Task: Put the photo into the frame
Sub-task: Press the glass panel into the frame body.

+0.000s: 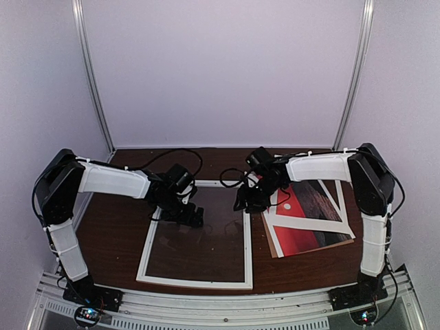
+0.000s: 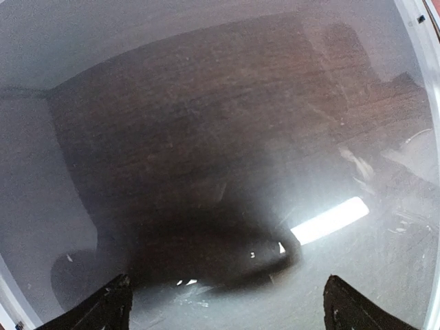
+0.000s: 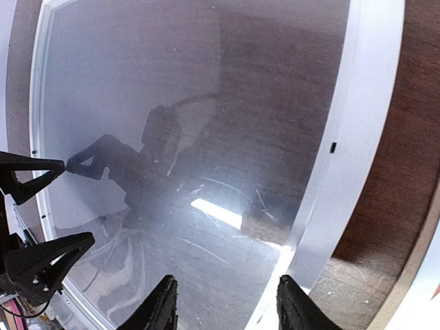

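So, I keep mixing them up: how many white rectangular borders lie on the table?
2. The frame lies flat at centre; the mat lies askew on the photo, right of it. More could be hidden underneath.

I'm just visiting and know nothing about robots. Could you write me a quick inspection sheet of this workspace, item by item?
Surface: dark wooden table.
Job's things: the white frame lies flat mid-table with a clear sheet in it. The red sunset photo lies to its right, not yet in the frame.
Clutter: a white mat lies askew on the photo.
Grippers: left gripper is wide open above the clear sheet. Right gripper is open over the frame's right rail. Neither holds anything.
Cables: black cables loop behind the arms.
Surroundings: plain white walls and metal posts.
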